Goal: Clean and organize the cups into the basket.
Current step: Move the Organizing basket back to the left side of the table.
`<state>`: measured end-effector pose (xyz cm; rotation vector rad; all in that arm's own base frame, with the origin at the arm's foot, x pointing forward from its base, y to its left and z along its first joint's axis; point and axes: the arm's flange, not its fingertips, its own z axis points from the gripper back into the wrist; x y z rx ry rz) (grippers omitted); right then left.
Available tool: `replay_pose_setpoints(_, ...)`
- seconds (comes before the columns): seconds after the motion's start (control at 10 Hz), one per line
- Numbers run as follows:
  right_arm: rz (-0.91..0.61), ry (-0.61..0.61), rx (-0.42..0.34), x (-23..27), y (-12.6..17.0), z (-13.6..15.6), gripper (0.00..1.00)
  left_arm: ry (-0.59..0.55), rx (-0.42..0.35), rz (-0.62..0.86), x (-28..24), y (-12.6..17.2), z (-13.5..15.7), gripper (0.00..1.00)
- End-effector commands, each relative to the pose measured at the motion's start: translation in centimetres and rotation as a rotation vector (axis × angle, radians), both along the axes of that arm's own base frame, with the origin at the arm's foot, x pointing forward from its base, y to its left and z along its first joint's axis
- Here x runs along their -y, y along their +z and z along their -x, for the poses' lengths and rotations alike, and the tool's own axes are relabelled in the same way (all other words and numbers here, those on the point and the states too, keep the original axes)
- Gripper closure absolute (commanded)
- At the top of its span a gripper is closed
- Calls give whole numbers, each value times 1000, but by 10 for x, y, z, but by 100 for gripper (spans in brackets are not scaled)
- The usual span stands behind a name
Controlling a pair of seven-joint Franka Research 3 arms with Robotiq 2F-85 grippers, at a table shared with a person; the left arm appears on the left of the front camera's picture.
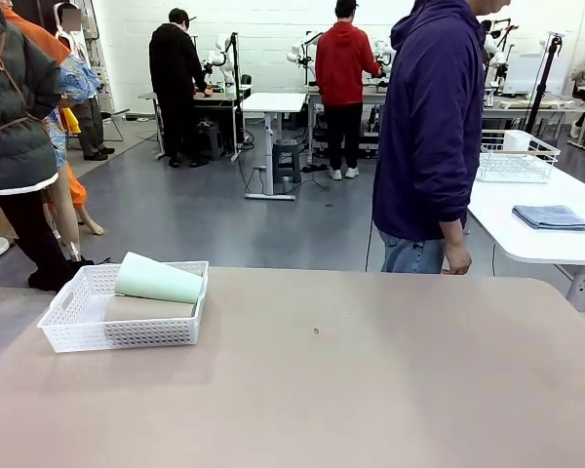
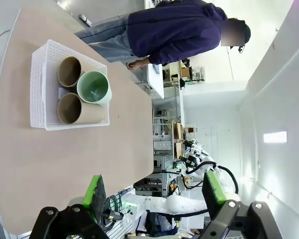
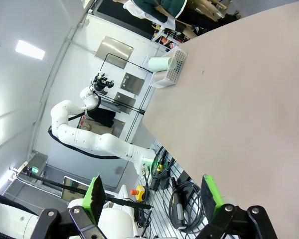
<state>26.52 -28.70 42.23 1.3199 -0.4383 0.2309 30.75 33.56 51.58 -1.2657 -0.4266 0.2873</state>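
The white lattice basket [image 1: 127,334] stands at the table's left side. Two tan cups [image 2: 70,71] [image 2: 72,108] lie side by side in it, and the mint green cup [image 2: 93,87] lies on top of them; all open ends face my left wrist camera. From the front, the mint cup [image 1: 161,280] rests across a tan cup [image 1: 146,308]. My left gripper [image 2: 154,191] hangs open high above the table, well away from the basket [image 2: 37,89]. Far from the basket [image 3: 178,63] and the mint cup [image 3: 159,63], my right gripper [image 3: 153,194] is also open and holds nothing.
A person in a purple hoodie [image 1: 429,127] stands at the table's far edge, right of centre. Behind to the right, a white table holds a wire basket [image 1: 515,156] and a folded blue cloth [image 1: 551,216]. A small speck [image 1: 316,331] lies mid-table.
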Motion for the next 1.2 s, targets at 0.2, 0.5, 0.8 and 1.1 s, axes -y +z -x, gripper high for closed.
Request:
replay_pose_setpoints(0.2, -2, 3, 6, 0, 1, -1, 0, 10, 7, -7, 1, -2, 3, 0)
replay_pose_setpoints(0.5, -2, 3, 6, 0, 1, -1, 0, 10, 7, -7, 1, -2, 3, 0)
replay_pose_setpoints(0.8, -2, 3, 6, 0, 1, -1, 0, 10, 7, -7, 1, -2, 3, 0)
replay_pose_setpoints(1.1, -2, 3, 6, 0, 1, -1, 0, 10, 7, -7, 1, -2, 3, 0)
